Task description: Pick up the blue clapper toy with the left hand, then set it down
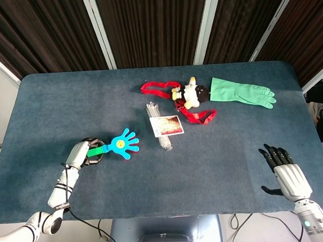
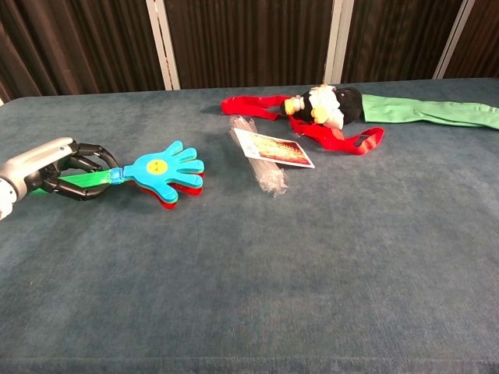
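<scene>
The left hand (image 2: 47, 167) has its fingers (image 2: 82, 167) wrapped round the green handle of the blue clapper toy (image 2: 164, 173), seemingly just raised off the table (image 2: 312, 257), so setting it down remains.

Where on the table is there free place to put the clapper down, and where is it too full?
Bare cloth lies all around the left hand holding the clapper, and across the near middle to the right hand. The far left corner of the table is bare too. It is crowded at far centre: packet, doll, red strap and green glove.
</scene>
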`<state>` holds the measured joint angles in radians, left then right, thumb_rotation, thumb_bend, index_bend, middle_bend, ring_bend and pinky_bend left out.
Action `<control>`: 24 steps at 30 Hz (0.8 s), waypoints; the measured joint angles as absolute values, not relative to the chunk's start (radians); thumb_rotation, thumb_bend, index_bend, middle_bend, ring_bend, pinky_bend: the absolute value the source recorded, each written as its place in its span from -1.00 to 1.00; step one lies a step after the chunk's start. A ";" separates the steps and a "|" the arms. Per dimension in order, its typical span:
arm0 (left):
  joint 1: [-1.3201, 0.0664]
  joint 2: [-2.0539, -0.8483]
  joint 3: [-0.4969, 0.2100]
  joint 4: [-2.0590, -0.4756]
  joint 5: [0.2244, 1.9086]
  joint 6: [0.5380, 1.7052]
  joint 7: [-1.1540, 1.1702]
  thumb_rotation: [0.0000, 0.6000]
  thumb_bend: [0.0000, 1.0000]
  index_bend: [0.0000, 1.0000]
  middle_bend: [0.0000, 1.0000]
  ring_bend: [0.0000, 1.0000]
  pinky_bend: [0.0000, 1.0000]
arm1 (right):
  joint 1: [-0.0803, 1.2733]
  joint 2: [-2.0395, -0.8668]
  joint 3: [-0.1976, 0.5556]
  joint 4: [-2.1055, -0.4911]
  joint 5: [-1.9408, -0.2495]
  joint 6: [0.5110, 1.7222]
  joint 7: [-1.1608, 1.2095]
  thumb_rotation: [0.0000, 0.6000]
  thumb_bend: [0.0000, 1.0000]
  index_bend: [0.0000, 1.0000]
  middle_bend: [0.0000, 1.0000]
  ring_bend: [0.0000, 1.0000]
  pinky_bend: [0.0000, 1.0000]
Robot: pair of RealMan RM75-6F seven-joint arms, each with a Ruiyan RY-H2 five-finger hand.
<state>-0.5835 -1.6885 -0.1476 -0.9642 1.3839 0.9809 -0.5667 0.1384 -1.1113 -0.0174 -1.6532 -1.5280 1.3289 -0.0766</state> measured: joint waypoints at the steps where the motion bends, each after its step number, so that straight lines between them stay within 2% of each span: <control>1: -0.582 -1.690 -0.148 -0.961 1.387 0.986 -0.581 1.00 -0.10 0.76 0.61 0.05 -0.04 | 0.139 -1.112 -0.018 -1.653 -1.528 1.327 -0.077 1.00 -0.63 -1.00 -1.00 -1.00 -1.00; 3: -0.580 -1.695 -0.147 -0.950 1.396 1.000 -0.627 1.00 -0.08 0.76 0.67 0.10 0.21 | 0.139 -1.112 -0.018 -1.652 -1.527 1.326 -0.078 1.00 -0.63 -1.00 -1.00 -1.00 -1.00; 6: -0.578 -1.701 -0.143 -0.931 1.414 1.021 -0.702 1.00 -0.05 0.78 0.72 0.22 0.77 | 0.140 -1.113 -0.018 -1.652 -1.527 1.324 -0.079 1.00 -0.63 -1.00 -1.00 -1.00 -1.00; 8: -0.578 -1.704 -0.138 -0.919 1.431 1.035 -0.748 1.00 -0.04 0.78 0.72 0.31 0.97 | 0.140 -1.114 -0.019 -1.652 -1.526 1.324 -0.080 1.00 -0.63 -1.00 -1.00 -1.00 -1.00; 16: -0.578 -1.705 -0.109 -0.890 1.499 1.103 -0.871 1.00 -0.03 0.78 0.73 0.44 1.00 | 0.141 -1.116 -0.020 -1.652 -1.525 1.320 -0.083 1.00 -0.63 -1.00 -1.00 -1.00 -1.00; 24: -0.577 -1.677 -0.075 -0.887 1.582 1.224 -1.157 1.00 -0.03 0.87 0.85 0.63 1.00 | 0.145 -1.114 -0.023 -1.653 -1.526 1.310 -0.079 1.00 -0.63 -1.00 -1.00 -1.00 -1.00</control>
<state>-0.5767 -1.6770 -0.0747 -0.8869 1.5824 1.2242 -1.1567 0.1449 -1.1138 -0.0235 -1.6534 -1.5260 1.3105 -0.0789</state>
